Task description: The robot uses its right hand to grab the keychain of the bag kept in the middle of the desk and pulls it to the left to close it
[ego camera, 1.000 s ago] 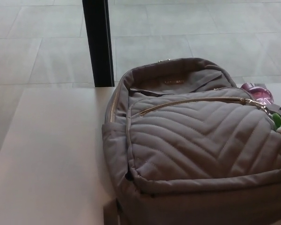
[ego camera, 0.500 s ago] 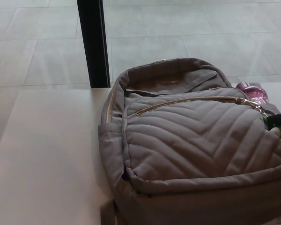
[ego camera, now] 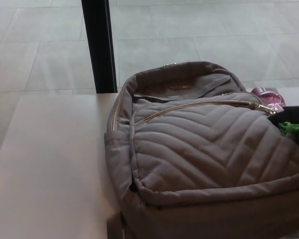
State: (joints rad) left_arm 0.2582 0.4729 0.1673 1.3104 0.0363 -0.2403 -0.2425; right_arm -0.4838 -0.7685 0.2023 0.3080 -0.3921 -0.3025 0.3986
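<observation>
Lying just below the right hand (ego camera: 293, 115) is the keychain (ego camera: 295, 131).

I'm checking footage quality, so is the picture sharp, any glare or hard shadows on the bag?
Head view: soft throughout, light even, no glare or hard shadow on the bag; the right hand at the right edge is a dark blur.

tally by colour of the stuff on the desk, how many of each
grey: 1, the quilted backpack
green: 1, the keychain at the backpack's right edge
pink: 1, a shiny object behind the backpack, too hidden to name
total: 3
</observation>
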